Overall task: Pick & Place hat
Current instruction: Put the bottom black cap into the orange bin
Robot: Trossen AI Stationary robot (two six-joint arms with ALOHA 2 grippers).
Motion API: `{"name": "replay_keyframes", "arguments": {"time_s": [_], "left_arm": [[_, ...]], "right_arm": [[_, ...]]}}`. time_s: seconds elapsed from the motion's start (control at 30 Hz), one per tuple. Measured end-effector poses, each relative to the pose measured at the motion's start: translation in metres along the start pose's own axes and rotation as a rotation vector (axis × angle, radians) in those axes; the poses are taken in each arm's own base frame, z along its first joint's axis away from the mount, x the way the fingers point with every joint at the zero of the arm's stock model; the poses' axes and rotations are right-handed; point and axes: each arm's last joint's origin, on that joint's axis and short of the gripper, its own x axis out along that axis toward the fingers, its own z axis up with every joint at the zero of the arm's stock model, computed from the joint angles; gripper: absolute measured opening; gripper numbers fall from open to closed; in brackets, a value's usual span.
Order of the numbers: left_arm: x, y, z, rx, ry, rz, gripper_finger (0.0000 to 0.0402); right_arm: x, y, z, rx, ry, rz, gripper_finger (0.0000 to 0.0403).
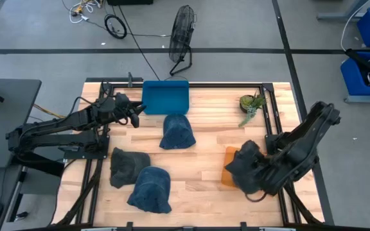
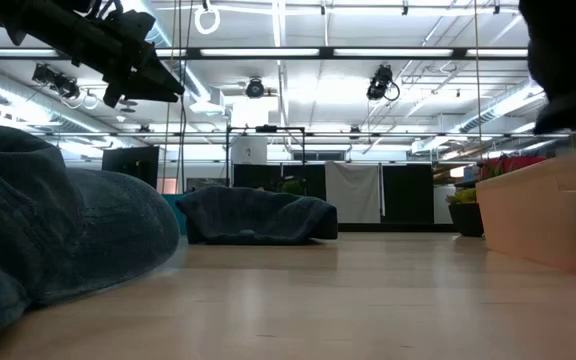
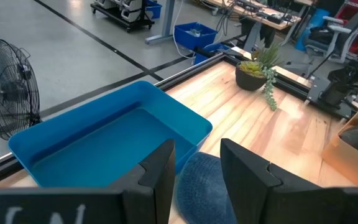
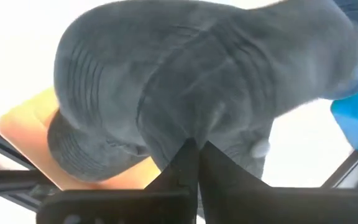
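Hat (image 4: 185,81) of dark grey cloth fills the right wrist view, bunched where the right pincer (image 4: 191,163) has its fingers pressed together on a fold of it, with the orange bin (image 4: 27,127) just under the brim. From above, the same hat (image 1: 243,163) hangs as a dark lump over the orange bin (image 1: 229,168) at the right side of the bench (image 1: 211,122), and the right pincer (image 1: 252,174) itself is hidden under cloth and arm. The low view cuts that bin (image 2: 548,210) off at its edge.

Nearest the front edge lies a blue denim hat (image 1: 151,189), with another dark grey hat (image 1: 128,165) touching it; only the low view shows the denim one (image 2: 58,235) looming close. Mid-bench sits a second blue hat (image 1: 176,131).

Farther back, the left pincer (image 1: 133,115) hovers beside the blue tray (image 1: 166,96), its fingers (image 3: 160,168) standing apart with nothing between them. The potted plant (image 1: 252,106) sits at the far right corner. A floor fan (image 1: 183,29) stands beyond the bench. No writing is readable anywhere.
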Motion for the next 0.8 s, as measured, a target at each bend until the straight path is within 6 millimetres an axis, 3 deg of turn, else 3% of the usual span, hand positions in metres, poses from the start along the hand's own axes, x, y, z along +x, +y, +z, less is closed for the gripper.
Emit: {"name": "replay_keyframes", "arguments": {"time_s": [0.17,0.47,0.8], "left_arm": [[0.000,0.000,0.000,-0.021,0.000,0.000,0.0133],[0.000,0.000,0.000,-0.033,-0.002,-0.001,0.0133],[0.000,0.001,0.000,-0.074,-0.011,0.023,0.0133]], "right_arm": [[-0.008,-0.001,-0.019,0.019,-0.040,0.033,0.0002],[0.032,0.013,-0.047,-0.009,0.116,0.147,0.0002],[0.000,0.003,-0.069,-0.009,-0.053,0.104,0.0002]]}}
